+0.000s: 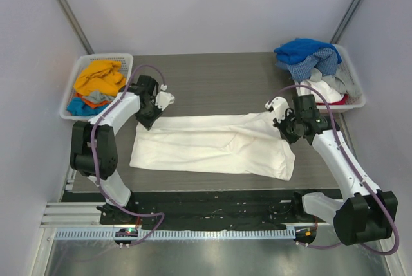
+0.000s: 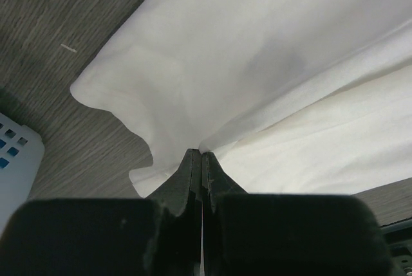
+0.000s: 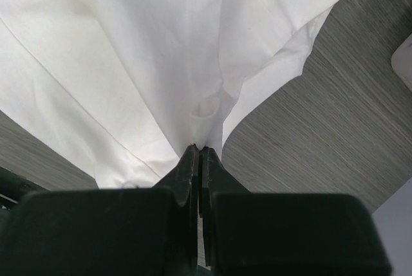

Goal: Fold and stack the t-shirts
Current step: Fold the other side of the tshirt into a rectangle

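Straining to find collar or sleeves on the large white soft-cloth t-shirt (image 1: 212,144): lost in the folds, only a long rumpled band lying across the middle of the dark grey wood-grain table (image 1: 212,73), matte and smooth, with shallow creases and a stitched hem along one edge. Left end drawn up into the black left gripper (image 2: 201,155), jaws pressed fully together on a gathered point of fabric, cloth fanning away from the tips in broad pleats. Right end likewise caught in the black right gripper (image 3: 198,148), shut tight on a puckered corner, a small curl of cloth just above the tips. Cannot tell which part of the garment sits in either pinch, and from overhead both sets of fingertips mostly masked by wrist housings and bunched fabric. At far left, a white plastic slatted basket (image 1: 66,107) heaped with crumpled orange cloth (image 1: 100,78) over scraps of blue and grey, too tangled to separate; in the left wrist view only one perforated corner of it, cut off by the frame. At far right, a second white slatted basket (image 1: 358,86), largely buried under a bright blue cloth (image 1: 306,49), a blue-checked piece (image 1: 310,67) and something white with a red edge, spilling over the rim
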Motion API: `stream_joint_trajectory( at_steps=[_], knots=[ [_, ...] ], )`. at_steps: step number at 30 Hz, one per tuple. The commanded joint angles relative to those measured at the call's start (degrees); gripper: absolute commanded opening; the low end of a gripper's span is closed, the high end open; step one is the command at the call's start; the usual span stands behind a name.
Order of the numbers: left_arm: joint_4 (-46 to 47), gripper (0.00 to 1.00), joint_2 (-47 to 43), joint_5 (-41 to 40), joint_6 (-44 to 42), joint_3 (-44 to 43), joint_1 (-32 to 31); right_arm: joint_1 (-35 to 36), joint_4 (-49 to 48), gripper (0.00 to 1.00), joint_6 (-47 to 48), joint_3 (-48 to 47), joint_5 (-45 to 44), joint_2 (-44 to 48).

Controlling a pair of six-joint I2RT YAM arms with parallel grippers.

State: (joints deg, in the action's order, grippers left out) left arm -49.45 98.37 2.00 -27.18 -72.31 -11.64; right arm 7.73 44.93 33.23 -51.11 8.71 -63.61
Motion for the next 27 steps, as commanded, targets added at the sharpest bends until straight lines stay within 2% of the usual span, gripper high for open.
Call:
stream_joint_trajectory(
  at_steps=[1,13,27],
  knots=[
    [0.8,0.0,-2.4,-1.5,-0.8,-1.1,-0.1,0.2,1.3,0.01,1.3,-0.2,0.8,2.4],
    [0.8,0.0,0.3,-3.2,-0.5,-2.5,-0.1,0.7,5.3,0.01,2.6,0.1,3.2,2.7],
    [0.8,0.0,0.4,-3.5,-0.5,-1.8,-0.6,1.2,11.7,0.01,4.4,-2.6,1.8,5.9]
  ],
)
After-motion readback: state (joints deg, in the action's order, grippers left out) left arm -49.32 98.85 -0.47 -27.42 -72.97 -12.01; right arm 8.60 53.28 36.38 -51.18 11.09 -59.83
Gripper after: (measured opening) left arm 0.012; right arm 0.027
